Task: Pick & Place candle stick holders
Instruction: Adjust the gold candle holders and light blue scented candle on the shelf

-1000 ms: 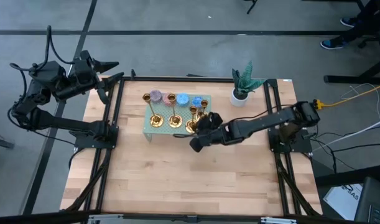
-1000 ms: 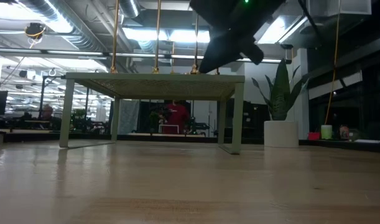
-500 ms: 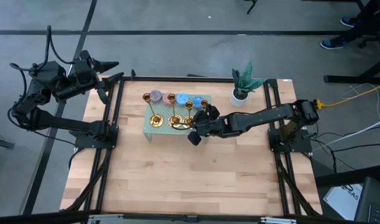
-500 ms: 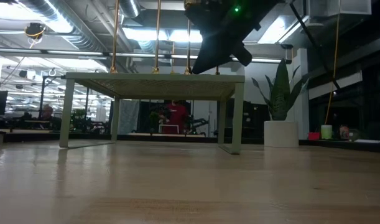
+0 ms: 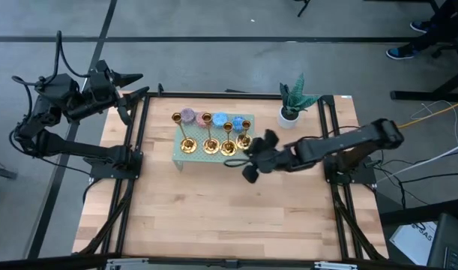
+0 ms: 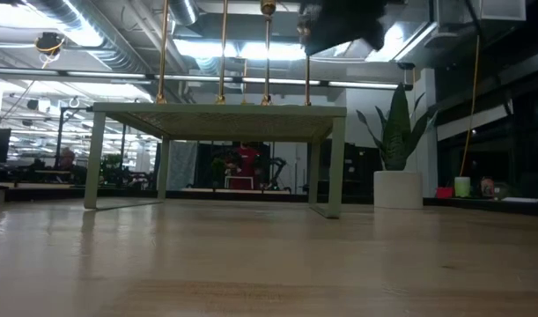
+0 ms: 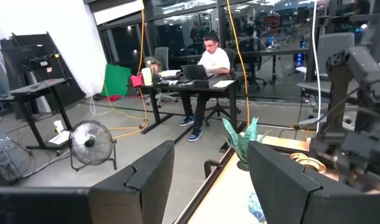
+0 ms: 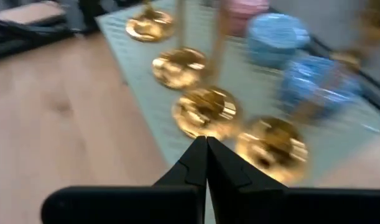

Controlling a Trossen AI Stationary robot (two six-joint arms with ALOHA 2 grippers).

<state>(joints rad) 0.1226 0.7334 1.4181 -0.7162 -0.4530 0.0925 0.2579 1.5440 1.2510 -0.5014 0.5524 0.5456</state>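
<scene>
A raised stand (image 5: 182,160) is set above centre of the surface (image 5: 229,217) in the high view. Four candle stick holders (image 5: 211,144) are lined up in a row on it, with candles (image 5: 220,118) behind them. A potted plant (image 5: 291,105) is placed to its right. The right tool (image 5: 249,169) is positioned beside the stand's right end; the left tool (image 5: 131,94) is parked off the surface at upper left.

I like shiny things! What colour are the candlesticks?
Shiny gold. The four candlesticks show best in the high view, standing in a row.

candle stick holders (image 6: 222,53) cut off at low view's top edge, candles (image 8: 273,37) blurred in right wrist view
</scene>
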